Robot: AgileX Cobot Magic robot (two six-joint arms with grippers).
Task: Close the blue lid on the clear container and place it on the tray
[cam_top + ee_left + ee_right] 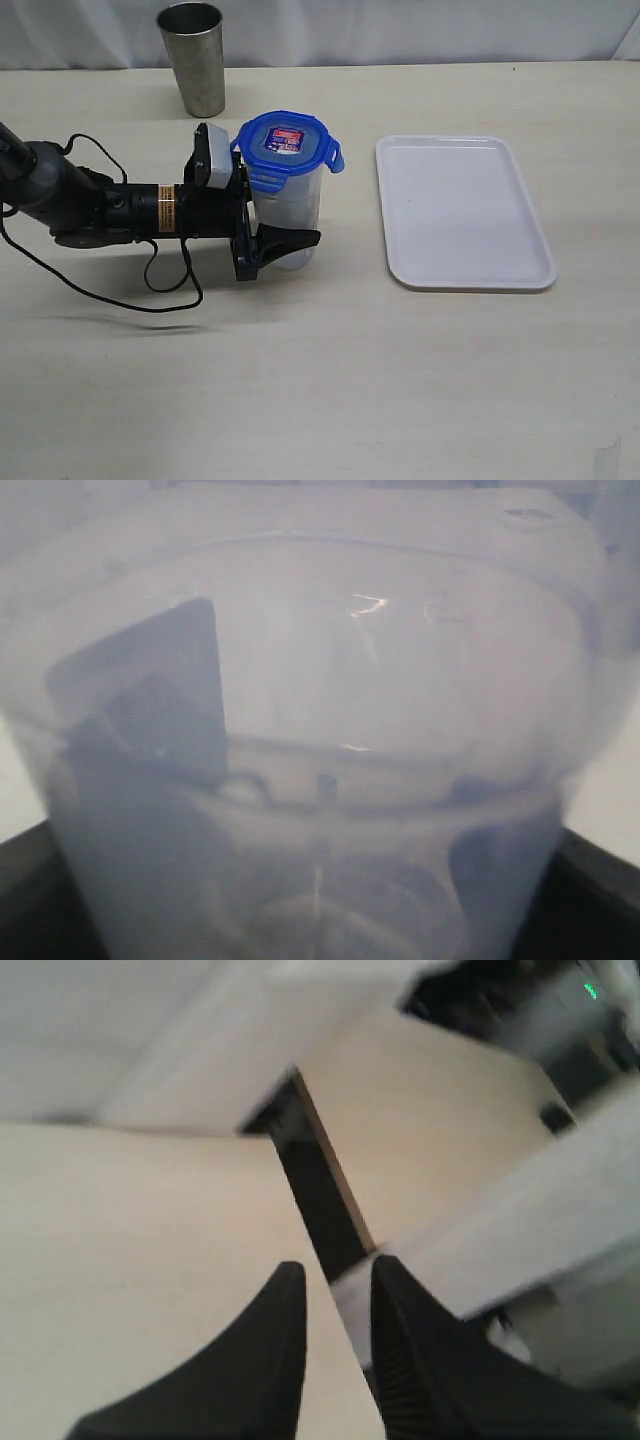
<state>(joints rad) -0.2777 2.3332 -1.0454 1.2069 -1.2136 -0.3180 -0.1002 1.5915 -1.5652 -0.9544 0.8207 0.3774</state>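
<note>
Currently: the clear container (296, 200), upright on the table (320, 380) just left of the tray (460, 210) with the blue lid (285, 140) on top, is clasped by my left gripper (288, 225); my right gripper (335, 1263) shows a narrow, empty gap. Risk, as I judge it: a tab on the lid's right flares outward, so the lid may be unlatched and pop off in transit. The tall container could also tip against the tray's rim.

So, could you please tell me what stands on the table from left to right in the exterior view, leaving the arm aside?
steel cup → clear container → tray
</note>
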